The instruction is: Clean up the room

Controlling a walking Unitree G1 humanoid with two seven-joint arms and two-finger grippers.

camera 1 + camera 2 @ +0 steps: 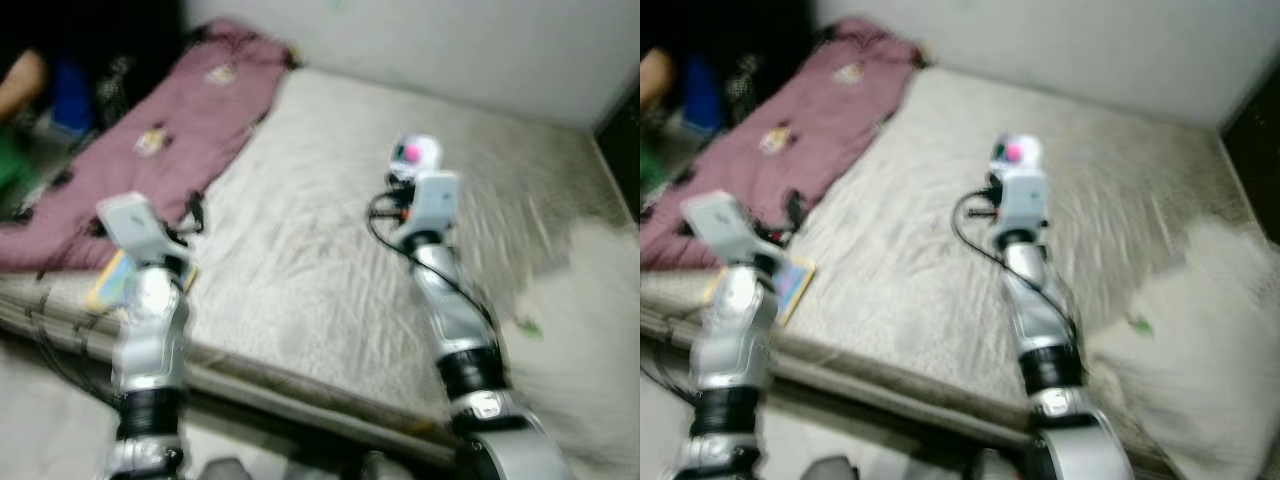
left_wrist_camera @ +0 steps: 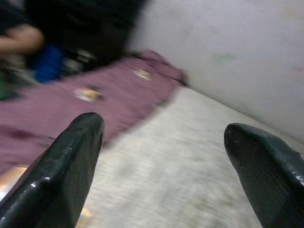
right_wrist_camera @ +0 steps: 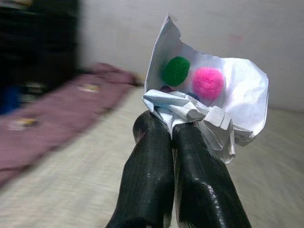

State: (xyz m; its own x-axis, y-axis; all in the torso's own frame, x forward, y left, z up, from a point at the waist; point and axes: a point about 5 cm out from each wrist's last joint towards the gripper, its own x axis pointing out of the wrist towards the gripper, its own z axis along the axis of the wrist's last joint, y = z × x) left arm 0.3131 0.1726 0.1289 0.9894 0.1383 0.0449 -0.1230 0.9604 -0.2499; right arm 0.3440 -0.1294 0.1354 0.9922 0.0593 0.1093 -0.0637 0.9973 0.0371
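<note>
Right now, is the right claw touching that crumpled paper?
Touching. The right wrist view shows the right claw shut on the crumpled white paper, its black fingers pinching the paper's bunched lower edge.

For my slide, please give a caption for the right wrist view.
Right gripper shut on crumpled white paper bearing green and pink pom-poms, above the bed.

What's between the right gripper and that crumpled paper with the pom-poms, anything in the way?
Nothing is in the way: the right gripper is already shut on the crumpled paper, holding it above the bed. A green pom-pom and a pink pom-pom sit in its folds. The left gripper is open.
</note>
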